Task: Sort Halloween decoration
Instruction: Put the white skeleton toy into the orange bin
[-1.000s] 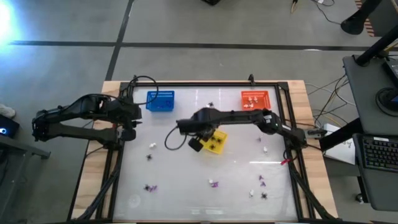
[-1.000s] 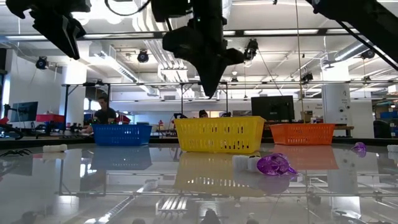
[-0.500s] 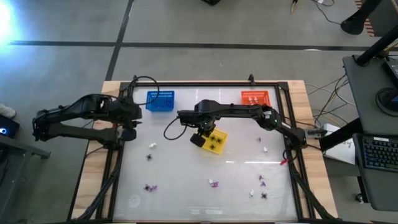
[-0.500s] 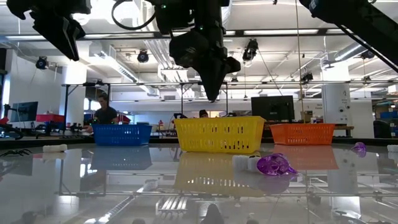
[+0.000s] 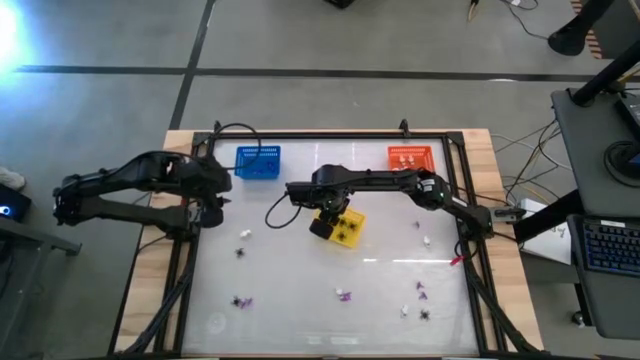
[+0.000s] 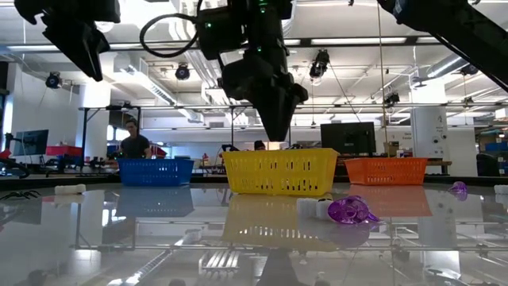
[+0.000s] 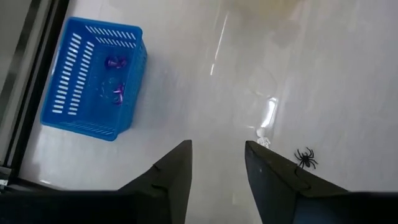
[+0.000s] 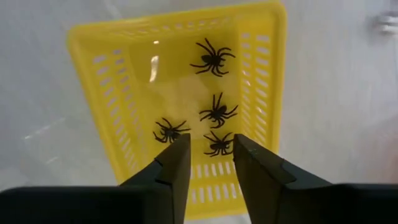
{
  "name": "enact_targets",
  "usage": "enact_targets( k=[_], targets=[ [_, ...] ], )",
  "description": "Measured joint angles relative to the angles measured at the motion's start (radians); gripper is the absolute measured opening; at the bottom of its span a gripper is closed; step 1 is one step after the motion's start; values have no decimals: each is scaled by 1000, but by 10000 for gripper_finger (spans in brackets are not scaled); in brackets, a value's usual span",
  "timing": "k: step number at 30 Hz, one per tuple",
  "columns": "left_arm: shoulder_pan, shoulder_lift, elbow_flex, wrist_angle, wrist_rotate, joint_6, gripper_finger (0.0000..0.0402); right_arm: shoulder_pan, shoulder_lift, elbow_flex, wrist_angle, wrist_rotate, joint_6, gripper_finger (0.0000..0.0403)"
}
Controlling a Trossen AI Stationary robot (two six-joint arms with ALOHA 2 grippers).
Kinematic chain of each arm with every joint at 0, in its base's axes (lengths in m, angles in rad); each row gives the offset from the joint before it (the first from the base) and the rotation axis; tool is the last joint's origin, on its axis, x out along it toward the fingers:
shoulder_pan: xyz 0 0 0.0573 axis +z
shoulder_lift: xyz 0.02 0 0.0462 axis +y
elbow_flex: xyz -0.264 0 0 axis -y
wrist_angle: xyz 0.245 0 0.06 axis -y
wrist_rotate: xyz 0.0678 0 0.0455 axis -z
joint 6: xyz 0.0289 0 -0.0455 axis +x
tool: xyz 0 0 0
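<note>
The right gripper [image 8: 208,163], fingers parted and empty, hovers over the yellow basket [image 8: 124,37] holding 4 black spiders [image 8: 217,114] — next, fetch another piece. The left gripper [image 7: 217,167] waits open.

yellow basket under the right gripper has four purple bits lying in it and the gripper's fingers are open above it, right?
Not quite. The four pieces in the yellow basket are black spiders, not purple bits; the right wrist view shows them plainly. The rest holds: the right gripper hangs over that basket with its fingers apart and nothing between them.
</note>
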Motion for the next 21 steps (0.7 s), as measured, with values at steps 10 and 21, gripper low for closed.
enact_targets(
  k=[10,21],
  targets=[
    [-3,51,-25,4,34,-147,143,2,-52,65,-12,0,-24,129],
    [-3,59,-181,140,98,-210,131,23,-231,69,-10,44,-24,128]
  ],
)
